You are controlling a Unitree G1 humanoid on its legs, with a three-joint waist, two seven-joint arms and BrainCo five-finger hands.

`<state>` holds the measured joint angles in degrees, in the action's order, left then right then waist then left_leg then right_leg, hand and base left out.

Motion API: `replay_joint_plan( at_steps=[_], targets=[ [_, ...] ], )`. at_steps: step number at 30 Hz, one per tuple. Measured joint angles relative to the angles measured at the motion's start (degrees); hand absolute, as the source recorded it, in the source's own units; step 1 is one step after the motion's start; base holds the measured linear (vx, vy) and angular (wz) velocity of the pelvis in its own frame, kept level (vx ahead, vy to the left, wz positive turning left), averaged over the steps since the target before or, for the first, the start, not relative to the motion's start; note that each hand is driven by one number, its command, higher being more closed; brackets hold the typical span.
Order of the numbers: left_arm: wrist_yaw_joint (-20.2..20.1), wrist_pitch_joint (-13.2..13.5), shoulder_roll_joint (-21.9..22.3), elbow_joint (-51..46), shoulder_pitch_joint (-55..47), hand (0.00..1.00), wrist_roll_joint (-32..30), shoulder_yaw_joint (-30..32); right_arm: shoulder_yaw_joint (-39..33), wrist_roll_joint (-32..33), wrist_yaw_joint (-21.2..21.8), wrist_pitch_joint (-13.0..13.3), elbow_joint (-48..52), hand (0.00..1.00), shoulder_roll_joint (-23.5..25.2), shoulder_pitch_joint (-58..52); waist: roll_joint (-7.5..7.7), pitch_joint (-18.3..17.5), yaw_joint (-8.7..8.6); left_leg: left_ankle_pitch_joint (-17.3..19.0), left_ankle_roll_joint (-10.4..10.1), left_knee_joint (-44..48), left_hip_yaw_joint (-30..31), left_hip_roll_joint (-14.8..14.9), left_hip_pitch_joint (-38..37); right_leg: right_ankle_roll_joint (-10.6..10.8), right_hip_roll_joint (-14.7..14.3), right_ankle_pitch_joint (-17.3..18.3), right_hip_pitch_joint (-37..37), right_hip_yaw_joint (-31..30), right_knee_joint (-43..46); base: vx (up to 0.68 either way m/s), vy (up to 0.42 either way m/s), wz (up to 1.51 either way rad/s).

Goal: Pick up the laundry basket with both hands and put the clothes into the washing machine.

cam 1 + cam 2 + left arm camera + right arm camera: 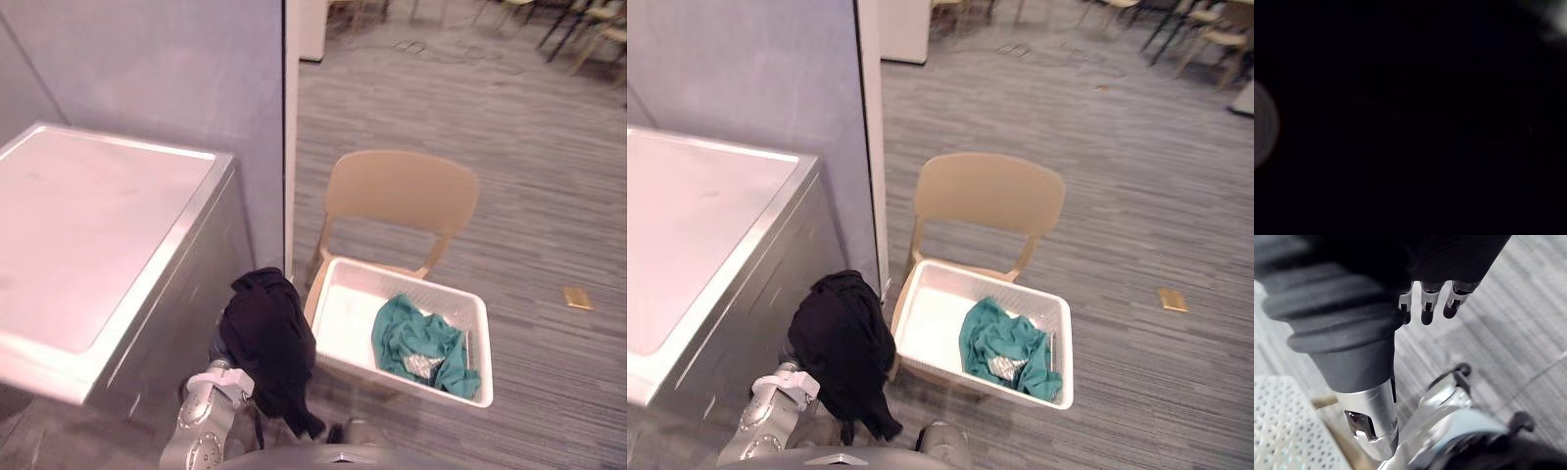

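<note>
The boxy silver-grey washing machine (88, 235) with a flat pale top takes up the 9 o'clock side of the head views. A blue-grey wall panel (167, 69) stands behind it at 11 o'clock. At 7 o'clock the silver left arm (201, 423) rises beside the machine's front. A crumpled black garment (266, 343) is draped over its end and hangs down past it. The left hand is buried under that cloth, so I cannot tell whether it grips the cloth or merely carries it. The left wrist view is dark, with the fabric right against the camera.

Just beside the garment, at its 3 o'clock, the white perforated plastic laundry basket (343, 323) sits on the seat of a tan moulded plastic chair (402, 191). The chair's back stands at the basket's 12 o'clock. A rumpled teal garment (421, 343) lies in the basket toward its 4 o'clock corner.

At the basket's 3 o'clock, well apart, a small yellowish plate (578, 298) lies on the grey striped carpet (529, 166).

The right hand (1426, 303) hangs over the carpet near the basket's meshed wall. Its fingers are loosely extended, the thumb (1374, 423) is apart from them, and it holds nothing.
</note>
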<state>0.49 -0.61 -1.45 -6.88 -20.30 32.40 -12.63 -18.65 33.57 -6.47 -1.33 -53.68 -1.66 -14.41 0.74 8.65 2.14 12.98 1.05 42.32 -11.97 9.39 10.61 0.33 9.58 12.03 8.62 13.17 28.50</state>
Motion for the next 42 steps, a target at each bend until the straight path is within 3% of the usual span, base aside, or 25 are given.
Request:
replay_joint_plan(
  at_steps=[3, 5, 6, 7, 8, 9, 10, 13, 14, 15, 16, 17, 19, 21, 23, 25, 26, 28, 29, 30, 31, 37, 40, 41, 42],
  targets=[
    [-0.21, -0.18, 1.66, -1.69, 0.34, 1.00, -0.04, -0.87, 0.02, 0.17, 0.02, 0.31, 1.29, 0.00, -0.43, -0.11, -1.10, -0.50, -0.57, 0.92, -0.36, 8.81, -0.49, 6.83, -7.12, -0.39, 0.43, -0.39, -2.05, 2.33, -0.20, -0.13, 0.036, 0.46],
    [-0.21, -0.25, 3.76, -1.64, 2.08, 1.00, -0.07, -1.30, -1.14, 0.28, -0.03, 0.22, 1.40, 0.00, -0.14, -0.28, -1.50, -1.88, -0.96, 0.36, -0.83, 7.79, -0.60, 12.74, -12.31, 0.31, 1.53, -2.28, -0.14, 4.37, -0.96, -0.23, 0.211, 0.58],
    [-0.22, -0.25, 3.88, -1.52, 2.29, 1.00, -0.13, -1.56, -2.16, 0.23, -0.08, 0.12, 1.37, 0.00, 0.03, -0.38, -1.76, -2.62, -1.13, -0.16, -1.18, 6.38, -0.63, 13.93, -12.91, 0.46, 1.60, -3.09, 0.77, 4.72, -1.76, -0.24, 0.318, 0.51],
    [-0.27, -0.30, 3.75, -1.13, 2.59, 1.00, -0.50, -1.63, -3.94, 0.19, -0.27, -0.07, 1.05, 0.00, 0.45, -0.32, -2.06, -4.50, -1.44, -5.00, -0.14, 0.49, -0.70, 14.38, -14.08, 1.72, 2.20, -4.86, 3.35, 4.77, -3.17, -0.19, 0.332, 0.43],
    [-0.25, -0.29, 3.69, 0.42, 3.65, 1.00, -1.05, -1.53, -6.42, 0.15, -0.44, -0.18, -0.14, 0.00, 0.54, 0.75, -2.62, -5.99, -2.04, -6.18, -3.18, -8.05, -0.13, 11.85, -15.39, 3.14, 2.28, -8.20, 5.30, 4.58, -5.62, -0.18, 0.323, 0.38],
    [-0.05, -0.30, 3.11, 1.48, 3.92, 1.00, -1.27, -0.81, -7.73, 0.23, -0.49, -0.18, -1.93, 0.00, 1.06, 2.00, -2.41, -6.00, -2.28, -5.47, -4.28, -11.21, -0.05, 10.67, -15.68, 3.85, 1.96, -9.20, 5.81, 2.96, -6.86, -0.13, 0.218, 0.49],
    [0.33, -0.29, 1.47, 3.25, 4.51, 1.00, -1.29, 0.25, -8.66, 0.10, -0.43, -0.71, -4.73, 0.00, 1.73, 3.13, -0.57, -6.17, -3.30, -4.85, -5.35, -15.06, 1.09, 9.12, -15.86, 3.59, 0.33, -10.66, 5.09, 1.51, -8.66, -0.05, 0.106, 0.53],
    [0.35, -0.35, 0.18, 5.45, 5.33, 1.00, -1.32, 0.17, -9.75, 0.10, -0.47, -0.83, -8.42, 0.00, 1.12, 4.13, -1.21, -5.81, -3.06, 1.48, -13.55, -19.68, 1.09, 11.40, -17.51, 4.56, -2.02, -16.74, 1.20, 3.87, -16.82, -0.05, 0.201, 0.41],
    [0.35, -0.35, -0.60, 5.83, 5.62, 1.00, -1.32, 0.15, -9.74, 0.12, -0.57, -0.64, -8.81, 0.00, 1.10, 4.57, -1.93, -5.39, -2.94, 3.67, -14.59, -20.45, 1.07, 11.76, -16.90, 4.65, -2.22, -18.69, 1.10, 4.96, -18.56, -0.11, 0.251, 0.35],
    [0.35, -0.35, -1.10, 6.10, 5.88, 1.00, -1.32, 0.15, -9.68, 0.11, -0.55, -0.50, -9.11, 0.00, 1.03, 4.78, -0.90, -5.60, -2.99, 4.39, -14.62, -20.71, 1.09, 11.72, -16.46, 4.67, -2.13, -19.84, 0.77, 5.26, -19.65, -0.15, 0.206, 0.38],
    [0.34, -0.35, -1.84, 6.56, 6.10, 1.00, -1.33, 0.19, -9.68, 0.31, -0.61, -0.28, -9.72, 0.00, 1.18, 5.00, -1.19, -4.95, -2.70, 5.34, -14.69, -20.83, 1.08, 11.45, -15.62, 4.66, -1.81, -21.74, 0.33, 6.00, -21.26, -0.18, 0.169, 0.45],
    [0.35, -0.32, -3.10, 6.71, 6.06, 1.00, -1.33, 0.57, -9.67, 0.92, -1.39, -0.15, -10.38, 0.00, 1.32, 5.59, 0.66, -4.64, -1.90, 6.69, -14.62, -21.11, 1.04, 10.54, -14.67, 4.93, -0.90, -24.21, -0.27, 6.47, -23.42, -0.24, 0.187, 0.44],
    [0.47, -0.31, -4.49, 6.81, 5.69, 1.00, -1.33, 1.51, -9.58, 1.04, -1.73, -0.09, -10.34, 0.00, 2.05, 5.39, 1.88, -3.60, -0.78, 7.33, -14.06, -20.26, 1.17, 8.94, -13.09, 5.54, 0.63, -25.38, -0.58, 6.60, -25.27, -0.25, 0.118, 0.32],
    [0.82, -0.28, -4.96, 6.88, 4.71, 1.00, -1.65, 3.25, -9.48, 1.05, -2.31, -0.21, -10.08, 0.00, 2.38, 4.88, 2.70, -3.17, 0.57, 9.38, -13.08, -16.43, 2.58, 8.75, -9.91, 5.88, 0.96, -23.43, -0.63, 6.71, -26.19, -0.21, 0.030, 0.28],
    [1.20, -0.26, -4.68, 6.78, 3.73, 1.00, -2.19, 4.25, -9.54, 1.01, -2.46, -0.23, -8.53, 0.00, 2.07, 4.21, 1.18, -2.80, 1.32, 8.98, -12.09, -16.35, 4.63, 10.51, -8.32, 7.41, -0.72, -16.76, -0.55, 6.12, -24.40, -0.14, -0.034, 0.37],
    [1.55, -0.17, -4.46, 6.76, 3.63, 1.00, -2.67, 5.84, -9.55, 0.98, -2.56, -0.23, -7.57, 0.00, 2.48, 3.91, 1.14, -2.51, 0.71, 8.30, -13.31, -16.61, 7.11, 11.23, -6.55, 6.07, -2.98, -13.38, 0.35, 1.61, -11.93, -0.11, -0.091, 0.82],
    [1.96, -0.09, -3.88, 6.84, 3.60, 1.00, -2.91, 6.51, -9.66, 0.91, -2.52, -0.21, -7.11, 0.00, 3.03, 3.59, 1.25, -2.73, 1.23, 7.90, -14.02, -16.36, 9.04, 11.07, -5.54, 7.63, -3.91, -9.30, -1.67, 1.94, -13.56, -0.08, -0.078, 0.84],
    [2.06, -0.11, -3.55, 6.63, 3.13, 1.00, -3.48, 6.43, -9.47, 0.84, -2.41, -0.14, -4.79, 0.00, 3.32, 3.47, 1.60, -3.90, 1.86, 6.89, -12.73, -17.71, 10.78, 10.85, -3.75, 11.05, -4.87, -10.12, -3.10, 2.49, -18.87, 0.02, -0.036, 0.49],
    [2.06, -0.20, -2.24, 6.57, 3.37, 1.00, -4.07, 6.31, -9.49, 0.89, -2.31, -0.07, -2.82, 0.00, 3.30, 4.04, 0.70, -4.38, 2.39, 5.58, -11.32, -18.82, 11.50, 11.05, -2.17, 12.10, -6.74, -9.26, -2.32, -0.19, -18.67, 0.06, -0.033, 0.42],
    [2.03, -0.09, -1.75, 6.35, 3.46, 1.00, -4.15, 6.53, -9.44, 0.87, -2.28, -0.08, -2.11, 0.00, 3.56, 4.48, 1.02, -4.03, 2.49, 4.72, -12.20, -19.09, 11.96, 10.30, -1.60, 11.63, -7.39, -8.62, -1.86, -3.65, -16.93, 0.09, -0.054, 0.38],
    [2.29, -0.21, -0.92, 8.16, 4.35, 1.00, -4.89, 6.64, -9.56, 0.84, -2.25, -0.12, -1.32, 0.00, 3.90, 4.42, 1.70, -4.21, 2.64, 3.96, -13.25, -19.44, 12.29, 9.15, -1.50, 9.23, -7.19, -8.73, -2.13, -5.24, -17.35, 0.12, -0.003, 0.31],
    [2.96, -0.28, -0.78, 10.55, 6.44, 1.00, -5.74, 6.72, -11.43, 0.90, -2.32, 0.40, -1.29, 0.00, 5.54, 6.42, 3.95, -6.14, 2.44, 0.82, -13.34, -22.60, 14.37, 7.30, -1.16, 8.86, -6.91, -8.85, -3.14, -11.75, -19.54, 0.14, 0.039, 0.31],
    [2.98, -0.28, -0.64, 10.96, 5.94, 1.00, -5.71, 6.17, -11.24, 0.90, -2.37, 0.48, -1.22, 0.00, 5.37, 6.65, 3.56, -6.02, 2.34, -0.32, -12.84, -25.30, 12.70, 7.40, -5.83, 8.73, -6.90, -8.93, -6.01, -13.22, -18.94, 0.05, -0.010, -0.03],
    [2.91, -0.25, -0.32, 10.95, 5.92, 1.00, -5.70, 5.24, -10.94, 0.91, -2.32, 0.57, -1.23, 0.00, 5.20, 6.68, 1.80, -5.80, 2.19, -0.29, -12.81, -24.59, 11.86, 7.41, -6.33, 8.56, -6.85, -8.83, -6.51, -13.81, -18.23, -0.02, 0.007, 0.04],
    [2.86, -0.25, 0.03, 10.89, 5.75, 1.00, -5.70, 4.91, -10.82, 0.91, -2.25, 0.85, -1.20, 0.00, 4.99, 6.70, 2.04, -5.97, 2.08, -0.17, -12.67, -22.80, 11.80, 7.36, -5.65, 7.81, -6.79, -8.40, -6.55, -13.95, -17.29, -0.06, 0.022, 0.12]
  ],
)
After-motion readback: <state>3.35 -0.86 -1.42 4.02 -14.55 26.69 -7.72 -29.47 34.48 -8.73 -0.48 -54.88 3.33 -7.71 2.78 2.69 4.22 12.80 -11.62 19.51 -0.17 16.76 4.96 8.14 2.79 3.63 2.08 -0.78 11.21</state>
